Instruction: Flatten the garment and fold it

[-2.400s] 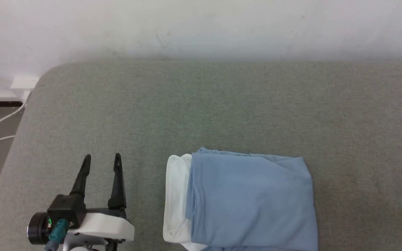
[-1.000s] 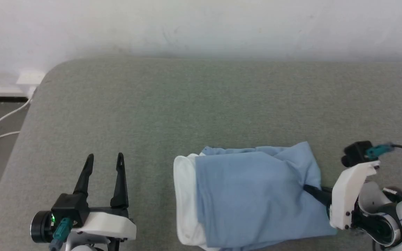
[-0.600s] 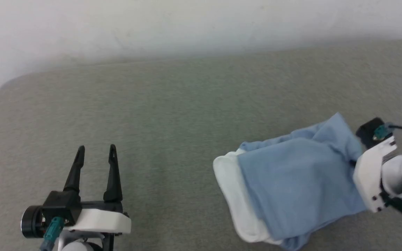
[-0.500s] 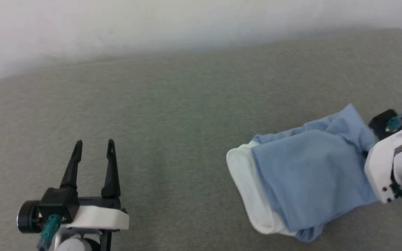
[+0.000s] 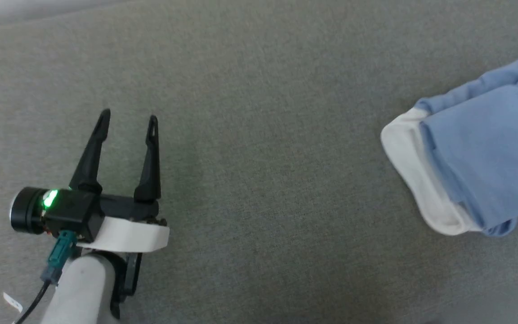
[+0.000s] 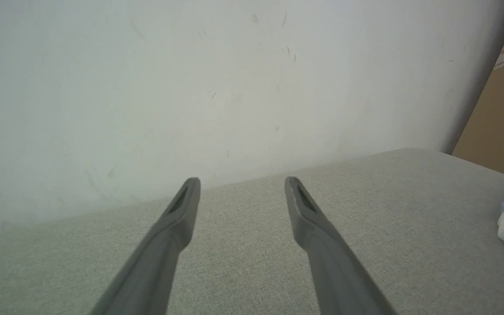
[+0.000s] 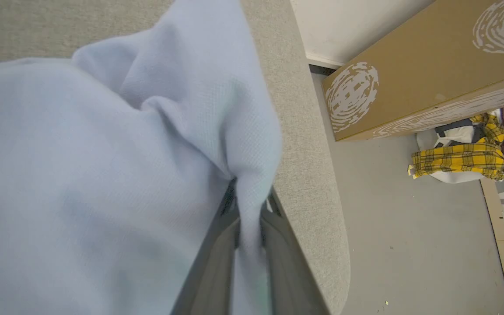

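The folded garment (image 5: 479, 153) lies at the right edge of the head view, long axis left to right, pinched by the clamped right gripper (image 7: 250, 204), well apart from the spread, empty left gripper (image 5: 129, 116).

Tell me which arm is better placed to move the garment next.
Right, most likely. The right gripper is shut on a bunched fold of the garment, so it can move it at once. The left gripper stands open above the grey surface, well apart from the garment.
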### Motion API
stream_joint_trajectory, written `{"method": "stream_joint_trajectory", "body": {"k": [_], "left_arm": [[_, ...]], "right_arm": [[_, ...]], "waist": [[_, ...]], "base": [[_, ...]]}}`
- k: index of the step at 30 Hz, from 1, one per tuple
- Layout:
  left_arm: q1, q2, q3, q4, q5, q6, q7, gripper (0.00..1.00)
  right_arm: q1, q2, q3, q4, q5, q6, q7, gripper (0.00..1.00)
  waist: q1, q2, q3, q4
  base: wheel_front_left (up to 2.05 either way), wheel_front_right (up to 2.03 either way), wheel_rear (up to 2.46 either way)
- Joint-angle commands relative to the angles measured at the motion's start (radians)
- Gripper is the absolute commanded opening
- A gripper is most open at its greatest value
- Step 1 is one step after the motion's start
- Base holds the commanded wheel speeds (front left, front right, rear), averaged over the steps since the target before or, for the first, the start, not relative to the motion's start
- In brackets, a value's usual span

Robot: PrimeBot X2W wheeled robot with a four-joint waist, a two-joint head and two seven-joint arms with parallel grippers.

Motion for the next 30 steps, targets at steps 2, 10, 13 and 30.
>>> {"method": "stream_joint_trajectory", "body": {"k": [2,10,13,30], "left_arm": [[-0.028,0.008,-0.004,-0.005,0.009,-0.008,0.003,1.00],[-0.058,0.011,-0.013,0.014,0.006,-0.013,-0.001,1.00],[-0.056,0.009,-0.011,0.026,0.001,-0.010,-0.006,1.00],[0.090,-0.070,-0.004,0.142,-0.055,0.023,-0.033,1.00]], "right_arm": [[-0.040,0.023,-0.046,0.046,-0.043,-0.002,-0.054,0.00],[-0.098,0.108,-0.204,0.226,-0.196,-0.002,-0.189,1.00],[-0.096,0.119,-0.266,0.268,-0.249,-0.002,-0.223,1.00],[0.292,0.282,-0.414,0.034,-0.337,-0.002,-0.441,1.00]], "waist": [[-0.0003,0.0000,0.124,-0.046],[-0.0003,0.0000,0.142,-0.018],[-0.0003,0.0000,0.125,-0.009],[-0.0003,0.0000,-0.180,0.071]], "base": [[0.00,0.00,0.00],[0.00,0.00,0.00],[0.00,0.00,0.00],[0.00,0.00,0.00]]}}
